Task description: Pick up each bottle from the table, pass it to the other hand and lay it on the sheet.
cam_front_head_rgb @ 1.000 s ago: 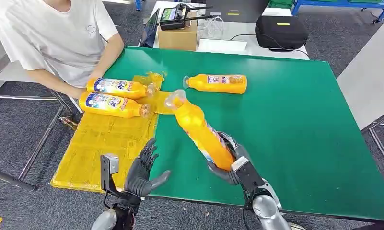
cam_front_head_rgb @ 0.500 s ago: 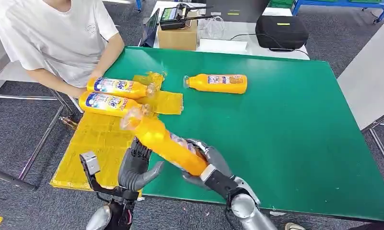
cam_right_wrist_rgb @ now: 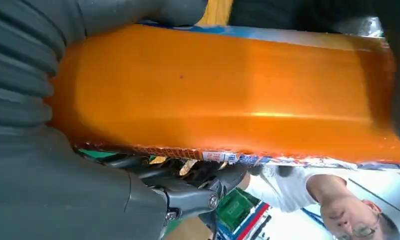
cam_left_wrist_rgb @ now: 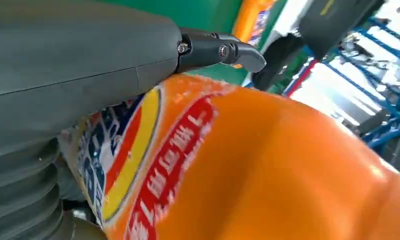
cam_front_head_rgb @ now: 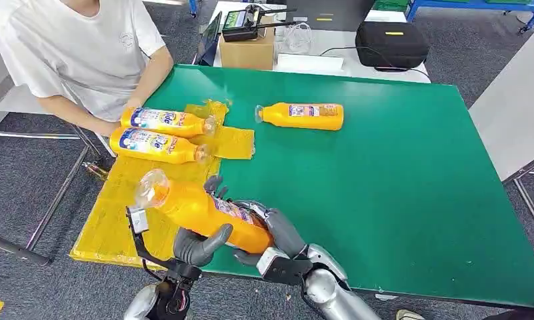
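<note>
An orange bottle [cam_front_head_rgb: 191, 203] [cam_left_wrist_rgb: 267, 165] [cam_right_wrist_rgb: 227, 90] hangs over the table's near left corner, its clear cap end pointing left above the yellow sheet [cam_front_head_rgb: 127, 193]. My right hand [cam_front_head_rgb: 277, 233] [cam_right_wrist_rgb: 63, 190] grips its base. My left hand [cam_front_head_rgb: 196, 245] [cam_left_wrist_rgb: 63, 65] is open around the middle of the same bottle, thumb in front and fingers behind. Two more orange bottles [cam_front_head_rgb: 167, 122] [cam_front_head_rgb: 156, 145] lie side by side at the sheet's far end. Another orange bottle [cam_front_head_rgb: 303, 115] lies on the green table [cam_front_head_rgb: 384, 173], far from both hands.
A person in a white shirt [cam_front_head_rgb: 84, 53] sits at the table's far left, a hand by the bottles on the sheet. Beyond the table stand a cardboard box [cam_front_head_rgb: 247, 50] and a black case [cam_front_head_rgb: 391, 43]. The sheet overhangs the table's left edge.
My right hand has swung the bottle left over the sheet's edge. My left hand, still open, has risen around the bottle's middle.
</note>
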`<state>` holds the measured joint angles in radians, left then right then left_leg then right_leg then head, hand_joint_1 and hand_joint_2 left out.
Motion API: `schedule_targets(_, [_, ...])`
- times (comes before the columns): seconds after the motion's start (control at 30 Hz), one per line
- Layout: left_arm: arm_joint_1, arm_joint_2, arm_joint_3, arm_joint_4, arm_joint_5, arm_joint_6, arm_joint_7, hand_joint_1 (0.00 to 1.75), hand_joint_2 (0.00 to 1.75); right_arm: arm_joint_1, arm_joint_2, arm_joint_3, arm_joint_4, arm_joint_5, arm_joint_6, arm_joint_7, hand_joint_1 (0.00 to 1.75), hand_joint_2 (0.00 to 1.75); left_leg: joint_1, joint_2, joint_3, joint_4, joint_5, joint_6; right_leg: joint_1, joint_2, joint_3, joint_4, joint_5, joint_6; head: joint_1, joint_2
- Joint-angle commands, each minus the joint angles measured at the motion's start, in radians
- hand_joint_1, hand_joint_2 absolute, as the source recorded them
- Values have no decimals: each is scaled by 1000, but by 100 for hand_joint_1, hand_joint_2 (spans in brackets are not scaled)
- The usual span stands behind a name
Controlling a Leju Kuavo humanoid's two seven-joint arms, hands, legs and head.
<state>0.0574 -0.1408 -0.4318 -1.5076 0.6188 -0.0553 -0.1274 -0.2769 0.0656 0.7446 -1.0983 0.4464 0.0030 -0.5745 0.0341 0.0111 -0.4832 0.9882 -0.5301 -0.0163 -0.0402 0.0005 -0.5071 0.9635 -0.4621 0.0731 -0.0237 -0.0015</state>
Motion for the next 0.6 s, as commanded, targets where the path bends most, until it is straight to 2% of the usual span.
schedule_targets(0.03, [-65, 25, -59, 153, 79, -18, 34, 0, 175, -40, 12, 56, 33, -120, 132, 2, 175, 175, 0, -1, 3, -3, 1, 3, 1, 0, 3, -3, 0, -5, 0, 0])
schedule_targets(0.13, [-63, 22, -53, 146, 81, -9, 27, 0, 175, -37, 11, 55, 32, -122, 131, 5, 175, 175, 0, -1, 2, -2, 0, 2, 1, 0, 2, -2, 0, -4, 0, 0])
schedule_targets(0.17, [-61, 20, -47, 136, 84, -3, 17, 91, 175, -36, 11, 58, 39, -123, 130, 14, 175, 175, 0, -1, 1, -1, 0, 2, 0, 0, 1, -1, 0, -3, 0, 0])
schedule_targets(0.2, [-60, 18, -38, 129, 87, 1, 7, 175, 175, -33, 13, 61, 47, -120, 127, 23, 94, 175, 0, -1, 2, -3, 1, 3, 1, 0, 2, -2, 0, -5, 0, 0])
schedule_targets(0.23, [-58, 16, -27, 118, 78, 13, -13, 175, 175, -23, 21, 55, 58, -130, 123, 31, 0, 175, 0, -1, 1, -2, 0, 2, 1, 0, 2, -1, 0, -4, 0, 0])
schedule_targets(0.27, [-55, 7, -4, 104, 68, 40, -41, 175, 175, -16, 28, 58, 62, -134, 119, 28, 0, 0, 0, -1, 3, -3, 0, 3, 1, 0, 3, -3, 0, -5, 0, 0])
schedule_targets(0.4, [-52, -13, 66, 62, 52, 106, -93, 175, 175, 9, 43, 46, 23, -134, 45, 21, 0, 0, 1, -1, 2, -2, 0, 2, 1, -1, 1, -2, 0, -5, 0, 0])
schedule_targets(0.53, [-66, -5, 121, 62, 40, 141, -104, 175, 175, 19, 26, 45, -15, -120, 4, 24, 0, 0, 0, 0, 0, -1, 0, 2, 1, 0, 0, -1, 0, -3, 0, 0])
schedule_targets(0.6, [-85, 13, 122, 95, -52, 214, -118, 175, 175, 29, 9, 50, -39, -56, -75, 23, 0, 0, 0, -1, 0, -1, 0, 1, 1, 0, 0, -1, 0, -3, 0, 0])
